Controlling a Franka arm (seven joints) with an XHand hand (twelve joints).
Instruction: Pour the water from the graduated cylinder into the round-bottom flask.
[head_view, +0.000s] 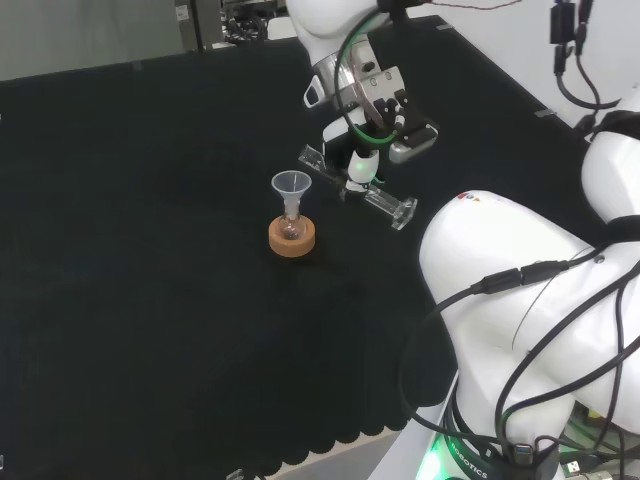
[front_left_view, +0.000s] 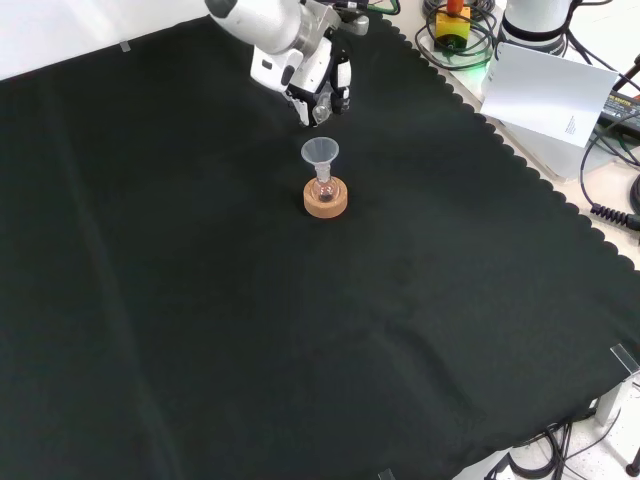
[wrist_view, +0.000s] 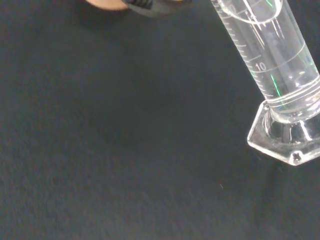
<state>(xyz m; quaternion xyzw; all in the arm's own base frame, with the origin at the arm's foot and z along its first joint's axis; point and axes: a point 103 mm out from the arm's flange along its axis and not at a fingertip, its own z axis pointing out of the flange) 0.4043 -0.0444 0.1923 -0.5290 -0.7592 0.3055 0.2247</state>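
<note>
Fingers (head_view: 372, 128) curl round the graduated cylinder (head_view: 385, 205), gripping it mid-length; grip itself partly hidden by the hand (head_view: 365, 100) in head view. Cylinder is tipped nearly flat: hexagonal foot sticks out right of the fingers in head view, mouth end (head_view: 312, 157) pokes out left, toward the funnel (head_view: 291, 184). In front view the hand (front_left_view: 318, 78) comes in from top, cylinder hard to make out, just a clear end (front_left_view: 321, 113) below the fingers. Wrist view: cylinder (wrist_view: 272, 60) w/ printed scale and foot close up, upper part cut off; liquid level hard to read, can't tell how much is inside.

One funnel sits in the neck of one round-bottom flask (head_view: 291, 229), just below-left of the fingers in head view. Flask is small, clear, contents hard to tell. One cork ring (head_view: 292, 239) under it. Black cloth (head_view: 150, 250) beneath.
</note>
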